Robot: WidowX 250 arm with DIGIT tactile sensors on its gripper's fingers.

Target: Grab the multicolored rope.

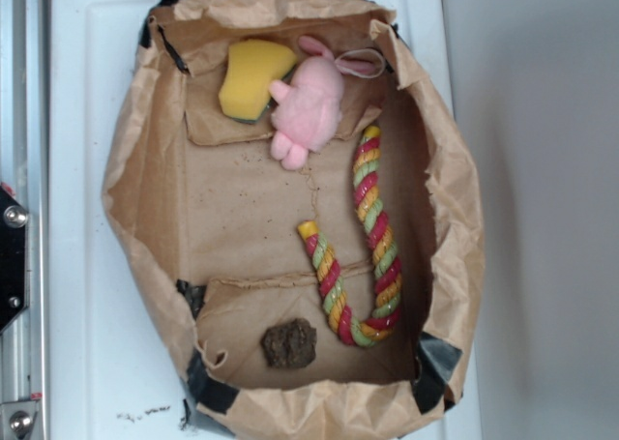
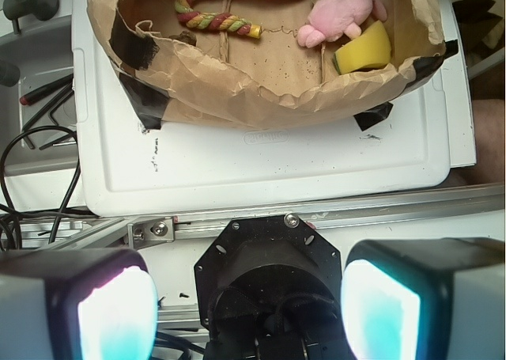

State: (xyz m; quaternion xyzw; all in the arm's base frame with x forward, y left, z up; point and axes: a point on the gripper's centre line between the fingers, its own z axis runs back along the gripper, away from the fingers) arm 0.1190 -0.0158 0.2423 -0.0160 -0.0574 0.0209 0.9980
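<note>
Looking down in the exterior view, we find the twisted red, yellow and green rope [image 1: 372,237] centre-right, long arm vertical. In the wrist view it lies upper centre; our claw [image 2: 249,312] gapes empty, well short.

jaws wide apart, low in frame | multicolored rope [image 2: 237,4] in paper bag [image 2: 261,91] | pink plush [image 2: 340,16] beside yellow sponge [image 2: 365,50]

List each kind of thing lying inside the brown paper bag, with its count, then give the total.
Multicolored rope: 1
Pink plush bunny: 1
Yellow sponge: 1
Dark brown lump: 1
Total: 4
</note>
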